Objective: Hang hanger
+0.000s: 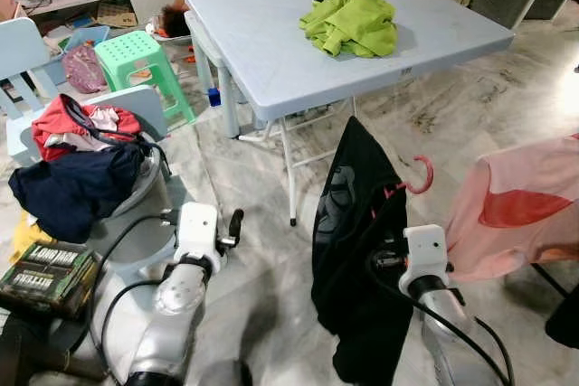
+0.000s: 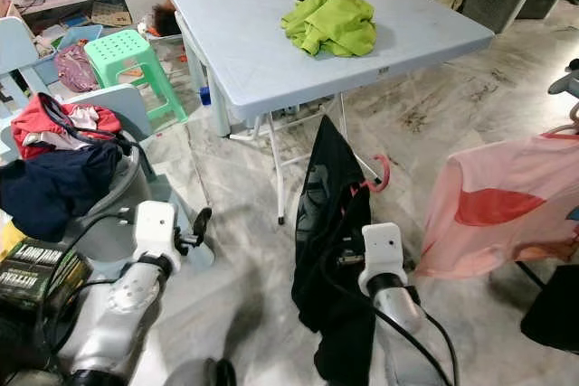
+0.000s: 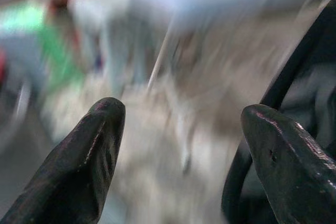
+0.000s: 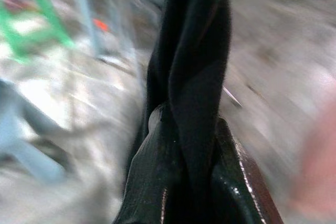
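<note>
A black garment (image 1: 357, 250) hangs on a pink hanger whose hook (image 1: 422, 174) sticks up to the right of it, below the table's front edge. My right gripper (image 4: 191, 124) is shut on a fold of the black cloth; the cloth hides its fingers in the eye views, where only its white wrist (image 1: 425, 255) shows. My left gripper (image 3: 181, 114) is open and holds nothing, in the air at the left. A pink garment (image 1: 525, 205) hangs at the right edge, close to the right of my right arm.
A pale folding table (image 1: 271, 42) stands ahead with a green garment (image 1: 351, 23) on it. At the left are a chair piled with clothes (image 1: 81, 164), a green stool (image 1: 140, 61) and a dark box (image 1: 45, 277). Marble floor (image 1: 262, 277) lies between my arms.
</note>
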`<state>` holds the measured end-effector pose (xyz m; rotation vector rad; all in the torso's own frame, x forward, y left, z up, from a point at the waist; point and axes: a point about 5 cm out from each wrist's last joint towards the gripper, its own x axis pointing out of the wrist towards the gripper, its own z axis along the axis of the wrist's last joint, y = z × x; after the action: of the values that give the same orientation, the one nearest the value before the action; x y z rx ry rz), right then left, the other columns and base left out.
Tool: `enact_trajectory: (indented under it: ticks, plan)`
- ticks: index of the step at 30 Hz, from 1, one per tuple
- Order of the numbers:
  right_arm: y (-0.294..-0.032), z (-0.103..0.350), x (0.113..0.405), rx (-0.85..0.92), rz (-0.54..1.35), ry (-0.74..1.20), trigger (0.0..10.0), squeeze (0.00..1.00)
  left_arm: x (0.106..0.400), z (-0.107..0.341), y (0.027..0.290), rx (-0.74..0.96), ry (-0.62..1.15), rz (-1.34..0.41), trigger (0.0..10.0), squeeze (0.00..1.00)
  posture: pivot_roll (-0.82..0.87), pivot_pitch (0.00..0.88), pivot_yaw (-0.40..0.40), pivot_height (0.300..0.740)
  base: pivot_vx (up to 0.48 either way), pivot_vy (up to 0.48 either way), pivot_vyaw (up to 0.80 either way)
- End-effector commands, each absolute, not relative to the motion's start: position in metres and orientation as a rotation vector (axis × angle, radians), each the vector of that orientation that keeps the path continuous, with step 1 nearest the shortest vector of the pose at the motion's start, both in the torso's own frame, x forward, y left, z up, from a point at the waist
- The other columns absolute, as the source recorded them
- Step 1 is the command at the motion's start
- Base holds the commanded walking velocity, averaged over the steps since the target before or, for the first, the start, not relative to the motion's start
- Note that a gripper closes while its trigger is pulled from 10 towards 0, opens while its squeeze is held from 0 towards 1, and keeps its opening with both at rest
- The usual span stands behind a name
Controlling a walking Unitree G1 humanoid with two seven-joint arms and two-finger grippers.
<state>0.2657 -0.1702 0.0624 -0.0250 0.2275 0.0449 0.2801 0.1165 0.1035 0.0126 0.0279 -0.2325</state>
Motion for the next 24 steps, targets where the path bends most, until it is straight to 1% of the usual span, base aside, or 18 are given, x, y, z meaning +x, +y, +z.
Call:
enact_trajectory:
  ticks: [1,2,3,4,5,7,9,12,15,17,19,20,21,23,24]
  plan:
    - [-0.177,0.09,0.271,0.018,0.039,0.074,10.0,0.0,0.281,0.108,0.118,0.056,0.009,-0.249,10.0,0.0,-0.04,0.05,0.038,0.74,0.0,0.0,0.0]
    - [-0.177,0.09,0.271,0.026,0.033,0.066,10.0,0.0,0.281,0.108,0.118,0.059,0.009,-0.252,10.0,0.0,-0.04,0.05,0.038,0.74,0.0,0.0,0.0]
    - [-0.178,0.091,0.271,-0.02,0.027,0.057,10.0,0.0,0.281,0.108,0.118,0.054,0.011,-0.26,10.0,0.0,-0.04,0.05,0.038,0.74,0.0,0.0,0.0]
    - [-0.178,0.091,0.271,-0.02,0.027,0.057,10.0,0.0,0.281,0.108,0.118,0.054,0.011,-0.26,10.0,0.0,-0.04,0.05,0.038,0.74,0.0,0.0,0.0]
    - [-0.178,0.088,0.271,-0.049,0.054,0.092,10.0,0.0,0.28,0.107,0.117,0.053,0.014,-0.276,10.0,0.0,-0.04,0.053,0.039,0.74,0.0,0.0,0.0]
    - [-0.174,0.088,0.266,0.089,0.115,0.124,10.0,0.0,0.278,0.109,0.116,0.051,0.028,-0.293,10.0,0.0,-0.04,0.055,0.04,0.74,0.0,0.0,0.0]
    - [-0.176,0.088,0.265,0.093,0.1,0.131,10.0,0.0,0.278,0.109,0.115,0.05,0.03,-0.298,10.0,0.0,-0.04,0.057,0.04,0.74,0.0,0.0,0.0]
    - [-0.178,0.083,0.266,-0.042,0.092,0.168,10.0,0.0,0.278,0.11,0.114,0.057,0.035,-0.304,10.0,0.0,-0.04,0.061,0.044,0.74,0.0,0.0,0.0]
    - [-0.17,0.086,0.268,-0.009,0.125,0.162,10.0,0.0,0.278,0.107,0.112,0.068,0.06,-0.33,10.0,0.0,-0.04,0.066,0.048,0.74,0.0,0.0,0.0]
    - [-0.171,0.089,0.271,-0.068,0.099,0.149,10.0,0.0,0.278,0.105,0.109,0.079,0.074,-0.356,10.0,0.0,-0.05,0.068,0.05,0.74,0.0,0.0,0.0]
    - [-0.166,0.098,0.276,-0.079,0.116,0.148,10.0,0.0,0.277,0.105,0.105,0.092,0.073,-0.403,10.0,0.0,-0.05,0.069,0.052,0.74,0.0,0.0,0.0]
    - [-0.16,0.106,0.278,-0.001,0.178,0.121,10.0,0.0,0.277,0.106,0.102,0.121,0.066,-0.436,10.0,0.0,-0.05,0.069,0.052,0.74,0.0,0.0,0.0]
    - [-0.156,0.113,0.28,-0.026,0.21,0.078,10.0,0.0,0.277,0.106,0.1,0.145,0.063,-0.459,10.0,0.0,-0.05,0.07,0.056,0.74,0.0,0.0,0.0]
    - [-0.155,0.117,0.282,-0.042,0.212,0.056,10.0,0.0,0.277,0.106,0.099,0.152,0.061,-0.468,10.0,0.0,-0.05,0.07,0.056,0.74,0.0,0.0,0.0]
    - [-0.154,0.122,0.284,-0.082,0.22,0.024,10.0,0.0,0.278,0.106,0.098,0.152,0.061,-0.473,10.0,0.0,-0.05,0.069,0.055,0.74,0.0,0.0,0.8]
